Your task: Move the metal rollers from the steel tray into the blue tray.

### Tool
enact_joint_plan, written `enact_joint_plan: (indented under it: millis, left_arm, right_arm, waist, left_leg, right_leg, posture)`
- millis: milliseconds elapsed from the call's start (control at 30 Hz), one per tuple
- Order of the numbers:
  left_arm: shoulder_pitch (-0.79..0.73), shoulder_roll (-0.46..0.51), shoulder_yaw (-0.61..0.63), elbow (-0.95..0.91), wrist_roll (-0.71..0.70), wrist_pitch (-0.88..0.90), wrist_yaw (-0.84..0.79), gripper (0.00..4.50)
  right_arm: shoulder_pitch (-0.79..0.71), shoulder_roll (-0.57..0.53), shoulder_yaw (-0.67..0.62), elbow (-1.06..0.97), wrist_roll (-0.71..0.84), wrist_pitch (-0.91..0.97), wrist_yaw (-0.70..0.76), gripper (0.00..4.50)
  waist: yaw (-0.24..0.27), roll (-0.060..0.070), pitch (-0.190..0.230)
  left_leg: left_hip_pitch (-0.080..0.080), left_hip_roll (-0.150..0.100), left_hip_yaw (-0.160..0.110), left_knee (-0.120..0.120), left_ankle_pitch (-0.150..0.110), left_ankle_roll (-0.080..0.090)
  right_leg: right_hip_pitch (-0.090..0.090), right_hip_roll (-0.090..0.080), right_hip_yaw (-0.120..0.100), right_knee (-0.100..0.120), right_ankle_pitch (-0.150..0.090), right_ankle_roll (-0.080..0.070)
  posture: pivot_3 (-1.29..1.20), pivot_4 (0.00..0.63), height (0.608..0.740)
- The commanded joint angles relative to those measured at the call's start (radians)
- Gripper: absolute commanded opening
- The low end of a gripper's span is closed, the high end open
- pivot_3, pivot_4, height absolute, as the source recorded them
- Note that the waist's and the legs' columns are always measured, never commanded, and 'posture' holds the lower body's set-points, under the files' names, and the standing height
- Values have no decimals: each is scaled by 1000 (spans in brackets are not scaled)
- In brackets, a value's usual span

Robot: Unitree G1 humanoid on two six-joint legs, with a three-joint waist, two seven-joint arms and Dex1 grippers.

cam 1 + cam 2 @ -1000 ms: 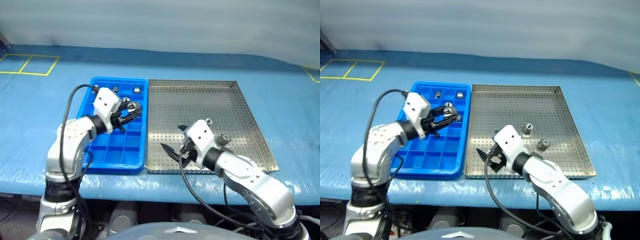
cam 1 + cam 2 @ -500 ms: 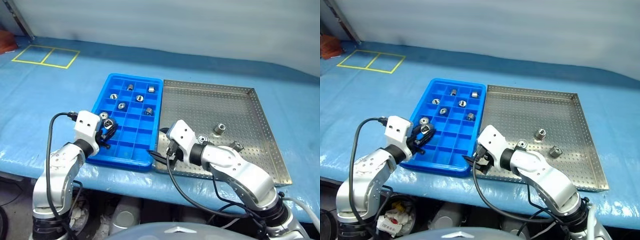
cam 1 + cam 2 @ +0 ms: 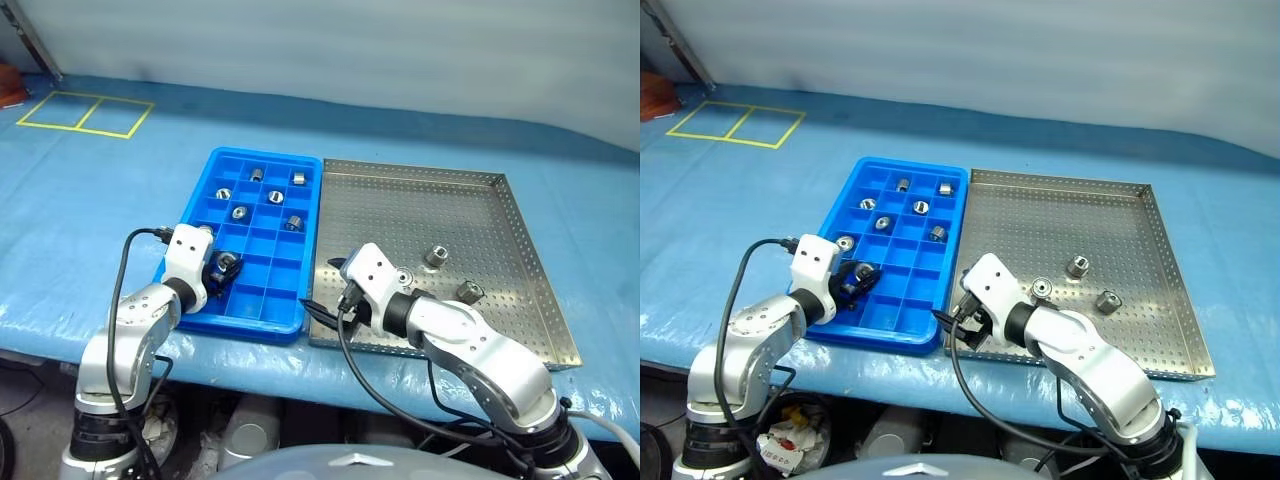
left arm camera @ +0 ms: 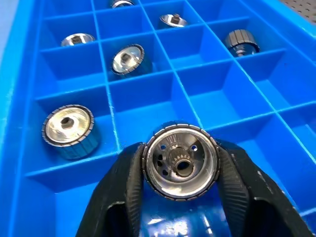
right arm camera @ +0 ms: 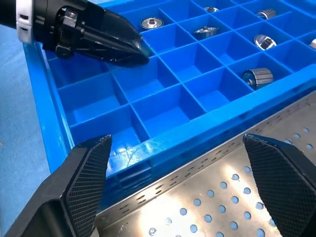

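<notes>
The blue tray [image 3: 262,312] lies left of the steel tray [image 3: 520,262]. Several metal rollers rest in its far compartments, one being a roller [image 3: 240,212] near the middle. My left gripper [image 4: 180,197] is opening around a shiny roller [image 4: 180,163], low over a near-left compartment of the blue tray, beside a compartment holding another roller [image 4: 68,131]. Three rollers lie on the steel tray, among them a roller [image 3: 436,258] toward its right half. My right gripper [image 3: 328,286] hangs open and empty over the seam between the two trays at their near edge.
Both trays sit on a table under a blue cloth [image 3: 90,230], close to its near edge. Yellow tape squares [image 3: 78,112] mark the far left. The steel tray's raised rim [image 3: 415,167] borders the perforated floor.
My left gripper has come down and toward the near-left corner of the blue tray, now releasing the roller. The right gripper has moved a little sideways. The camera view has shifted.
</notes>
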Motion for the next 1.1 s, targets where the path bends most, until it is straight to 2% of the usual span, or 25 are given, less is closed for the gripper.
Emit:
enact_joint_plan:
  millis: [33, 67, 100, 267, 433, 733, 900, 1100]
  left_arm:
    - [-15, 30, 2, -40, -28, 23, -7, 4023]
    - [-25, 38, 12, -49, -41, 22, -14, 4378]
    - [-36, 43, 21, -59, -56, 17, -22, 4444]
    - [-119, 43, 35, -94, -198, -63, -133, 4444]
    - [-249, 43, -51, -44, -281, -100, -230, 4444]
    - [-534, -29, -377, 290, -134, -178, -258, 4444]
    - [-644, -85, -521, 496, -29, -304, -317, 4444]
    - [-708, -155, -615, 686, 73, -443, -361, 4444]
  right_arm:
    - [6, 8, -28, -51, 1, -2, -11, 4500]
    - [11, 7, -33, -56, 1, 1, -16, 4500]
    - [16, 6, -42, -62, 2, 3, -20, 4500]
    - [65, -4, -110, -109, 6, 25, -46, 4500]
    - [169, -12, -220, -178, 3, 55, -83, 4500]
    - [390, 15, -392, -295, -10, 83, -160, 4500]
    - [460, 28, -422, -303, -8, 47, -195, 4500]
    - [495, 40, -410, -303, -4, 10, -230, 4500]
  waist:
    - [-2, 1, 0]
    - [-3, 1, 0]
    - [-3, 1, 0]
    - [-4, 1, 1]
    - [-15, 1, 1]
    - [-76, 1, 1]
    - [-107, 1, 1]
    - [-121, 1, 1]
  left_leg:
    - [1, 0, 0, 0, 0, 0]
    - [1, 0, 0, 0, 0, 0]
    - [1, 0, 0, 0, 0, 0]
    - [-1, -1, 0, 0, 0, 0]
    - [-3, -4, 1, 0, -1, 2]
    - [-2, -4, 2, 0, -2, 3]
    - [-2, -4, 3, 0, -2, 3]
    - [-2, -3, 4, 0, -2, 3]
  right_leg:
    - [0, 0, 0, 0, -1, 1]
    - [0, -1, 0, 0, -1, 1]
    - [0, -1, -1, 1, -1, 1]
    - [0, -4, -2, 0, -1, 1]
    - [-1, -6, -3, -3, 1, -3]
    - [0, -3, 0, -2, -1, 4]
    - [0, -2, 1, -2, -1, 4]
    - [-1, 1, 4, -2, -1, 4]
  posture:
    - [266, 150, 740]
    - [266, 150, 740]
    - [248, 150, 740]
    - [215, 150, 740]
    - [150, 150, 740]
    - [44, 150, 740]
    - [9, 150, 740]
    - [-20, 150, 740]
